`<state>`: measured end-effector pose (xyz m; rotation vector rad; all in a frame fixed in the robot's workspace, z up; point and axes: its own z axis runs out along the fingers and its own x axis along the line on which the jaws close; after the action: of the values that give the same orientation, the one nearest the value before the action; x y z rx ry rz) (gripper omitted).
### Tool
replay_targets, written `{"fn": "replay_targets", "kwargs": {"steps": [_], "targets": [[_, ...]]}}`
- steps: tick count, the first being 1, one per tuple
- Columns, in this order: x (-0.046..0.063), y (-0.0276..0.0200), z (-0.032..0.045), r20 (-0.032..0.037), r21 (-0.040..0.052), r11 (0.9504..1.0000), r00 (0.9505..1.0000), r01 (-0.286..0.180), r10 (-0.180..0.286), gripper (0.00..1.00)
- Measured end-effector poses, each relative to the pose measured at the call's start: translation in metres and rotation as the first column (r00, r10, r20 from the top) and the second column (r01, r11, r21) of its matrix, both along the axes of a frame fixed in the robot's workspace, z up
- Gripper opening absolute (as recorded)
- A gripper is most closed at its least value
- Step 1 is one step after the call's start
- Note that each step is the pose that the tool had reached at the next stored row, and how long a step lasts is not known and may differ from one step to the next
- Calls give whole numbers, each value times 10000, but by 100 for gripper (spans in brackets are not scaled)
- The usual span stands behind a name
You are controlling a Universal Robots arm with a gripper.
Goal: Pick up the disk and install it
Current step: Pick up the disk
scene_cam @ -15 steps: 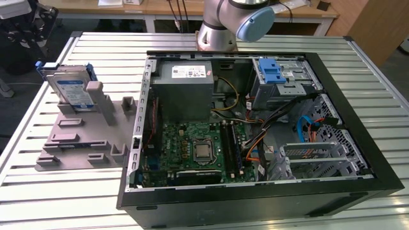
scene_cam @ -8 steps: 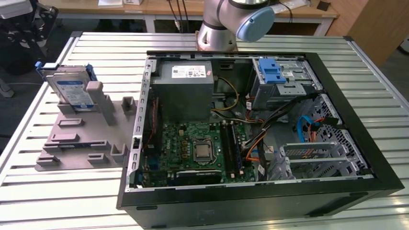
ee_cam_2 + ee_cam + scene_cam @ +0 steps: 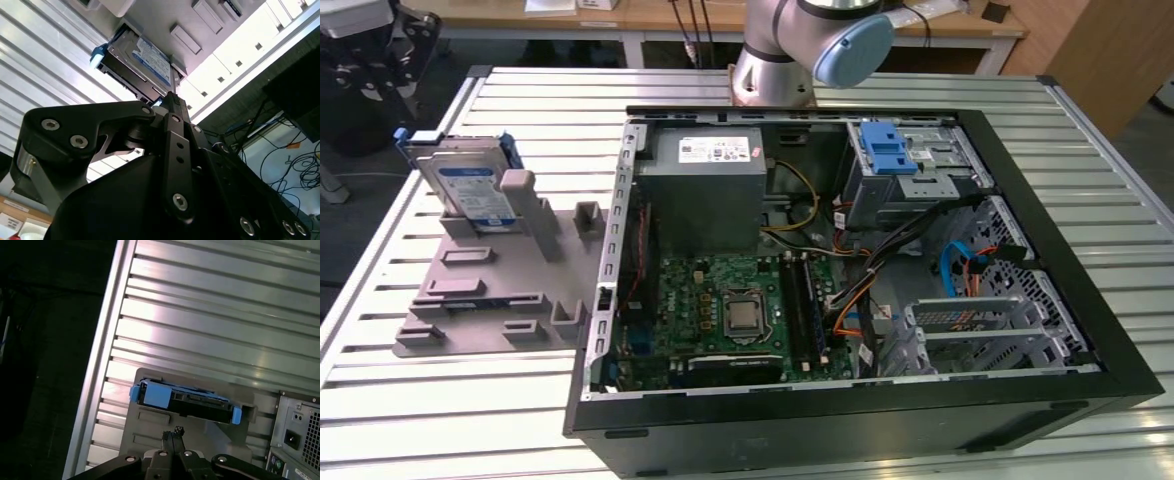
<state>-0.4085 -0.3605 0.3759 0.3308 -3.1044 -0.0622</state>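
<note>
- gripper (image 3: 172, 432): fingers pressed together, nothing held between them.
- disk (image 3: 185, 401): close ahead of the fingertips and not gripped. It stands on edge in its blue carrier, in a grey holder (image 3: 150, 422).
- slatted metal table (image 3: 210, 315): runs on beyond the disk.
- open computer case (image 3: 854, 425): farther off, beside the holder, which stands at the exterior view's left of it.

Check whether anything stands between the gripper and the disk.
Nothing visible does. In the first wrist view the gripper hangs clear of the disk, which stands on edge in its grey holder, with open space between.
</note>
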Motion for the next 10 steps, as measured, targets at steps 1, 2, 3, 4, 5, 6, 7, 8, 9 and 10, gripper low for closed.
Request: {"fn": "replay_targets", "kwargs": {"steps": [1,2,3,4,5,6,7,8,9,10], "targets": [[0,0,0,1,0,10000,10000,-96,96,11],[0,0,0,1,0,9998,9998,-200,200,11],[0,0,0,0,0,9995,9995,-308,308,11],[0,0,0,1,0,9991,9991,-422,422,11],[0,0,0,0,0,9978,9978,-657,657,11],[0,0,0,0,0,9969,9969,-790,790,11],[0,0,0,0,0,9959,9959,-902,902,11],[0,0,-1,0,0,9947,9947,-1029,1029,11],[0,0,-1,0,0,9935,9935,-1134,1134,11],[0,0,-1,0,0,9924,9924,-1231,1231,11]]}}
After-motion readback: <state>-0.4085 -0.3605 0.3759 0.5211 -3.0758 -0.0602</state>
